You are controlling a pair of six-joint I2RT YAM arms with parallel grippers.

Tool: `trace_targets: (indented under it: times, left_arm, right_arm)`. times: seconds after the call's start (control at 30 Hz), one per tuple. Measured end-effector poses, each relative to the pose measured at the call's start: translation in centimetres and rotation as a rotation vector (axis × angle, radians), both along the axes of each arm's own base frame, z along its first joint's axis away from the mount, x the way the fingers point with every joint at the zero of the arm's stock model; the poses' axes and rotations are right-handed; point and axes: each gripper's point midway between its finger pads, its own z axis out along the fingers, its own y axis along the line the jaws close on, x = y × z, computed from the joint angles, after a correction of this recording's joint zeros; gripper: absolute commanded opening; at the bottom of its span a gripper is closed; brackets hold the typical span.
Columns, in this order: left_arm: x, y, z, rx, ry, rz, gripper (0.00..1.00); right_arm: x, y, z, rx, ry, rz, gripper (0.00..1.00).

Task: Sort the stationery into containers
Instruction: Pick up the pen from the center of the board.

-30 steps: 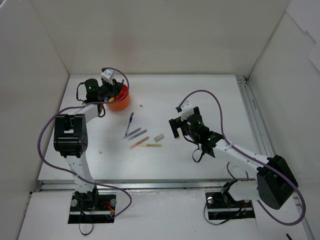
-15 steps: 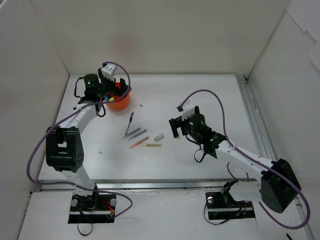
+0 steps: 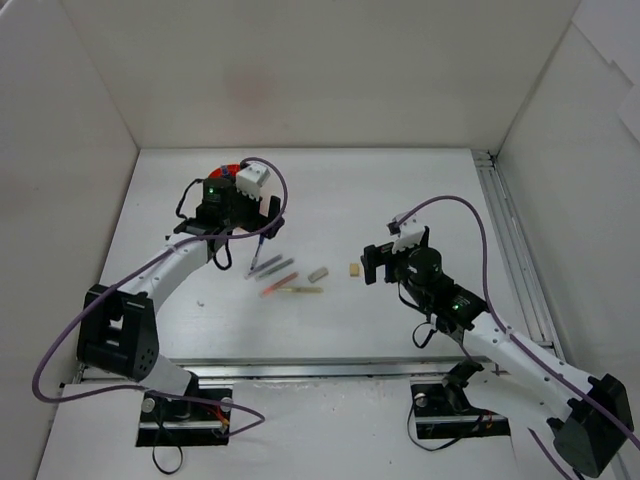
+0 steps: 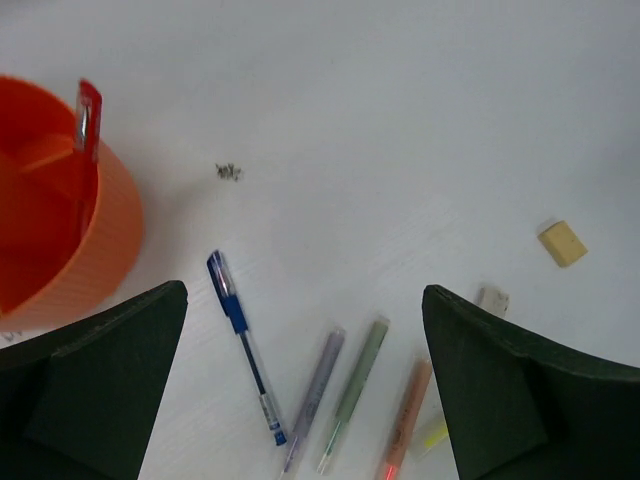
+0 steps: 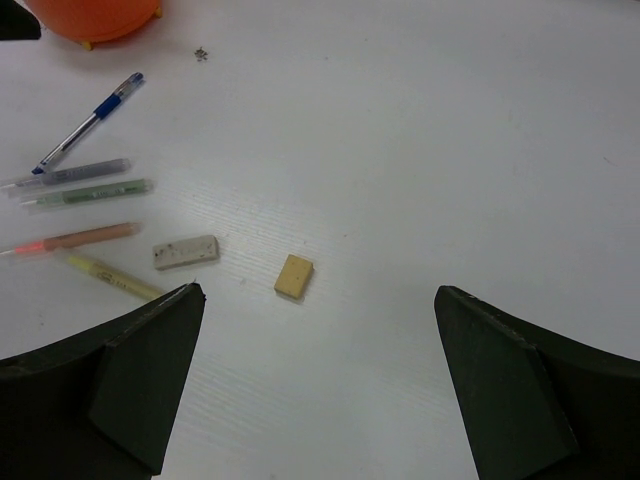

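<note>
The orange container (image 4: pixel 70 250) stands at the left of the left wrist view with a red pen (image 4: pixel 88 115) upright in it; from above only its rim (image 3: pixel 226 167) shows behind the left arm. My left gripper (image 4: pixel 305 400) (image 3: pixel 252 212) is open and empty above a blue pen (image 4: pixel 240 335), a purple pen (image 4: pixel 315 395), a green pen (image 4: pixel 352 390) and an orange pen (image 4: pixel 408 415). A yellow pen (image 5: pixel 115 278), a grey eraser (image 5: pixel 186 251) and a beige eraser (image 5: pixel 294 275) lie on the table. My right gripper (image 5: pixel 315 390) (image 3: pixel 372 262) is open and empty, just right of the beige eraser.
A small dark speck (image 4: pixel 229 171) lies on the table right of the container. White walls enclose the table on three sides, and a metal rail (image 3: pixel 510 240) runs along its right edge.
My left gripper opened and moved from over the container toward the pens. The right arm drew back to the right, uncovering the beige eraser.
</note>
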Motion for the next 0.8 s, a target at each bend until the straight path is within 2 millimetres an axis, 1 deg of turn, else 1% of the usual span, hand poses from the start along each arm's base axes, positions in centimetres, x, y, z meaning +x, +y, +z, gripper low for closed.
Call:
trace_targets:
  times: [0.2,0.3,0.47,0.57,0.7,0.8]
  left_arm:
    - [0.2,1.9,-7.1,0.078,0.235,0.125,0.98]
    - [0.8,2.3,-9.2,0.117,0.312,0.164,0.98]
    - [1.5,2.4,-10.8,0.163,0.357,0.205,0.95]
    - [1.7,2.7,-11.9,0.192,0.376,0.233,0.89]
    - [2.3,3.0,-13.7,0.215,0.416,0.262,0.74]
    - [2.9,2.9,-14.6,0.224,0.432,0.271,0.65]
  right_arm:
    - [-1.4,-1.4,-0.2,0.016,0.016,-0.035,0.98]
    - [-1.9,-2.1,-0.4,0.018,0.021,-0.052,0.98]
    - [-2.2,-2.8,-0.6,0.015,0.024,-0.075,0.98]
    - [-2.3,-3.0,-0.8,0.006,0.03,-0.083,0.98]
    - [-2.4,-3.3,-1.1,-0.008,0.037,-0.095,0.98]
    - [-2.3,-3.5,-1.1,-0.014,0.036,-0.102,0.98]
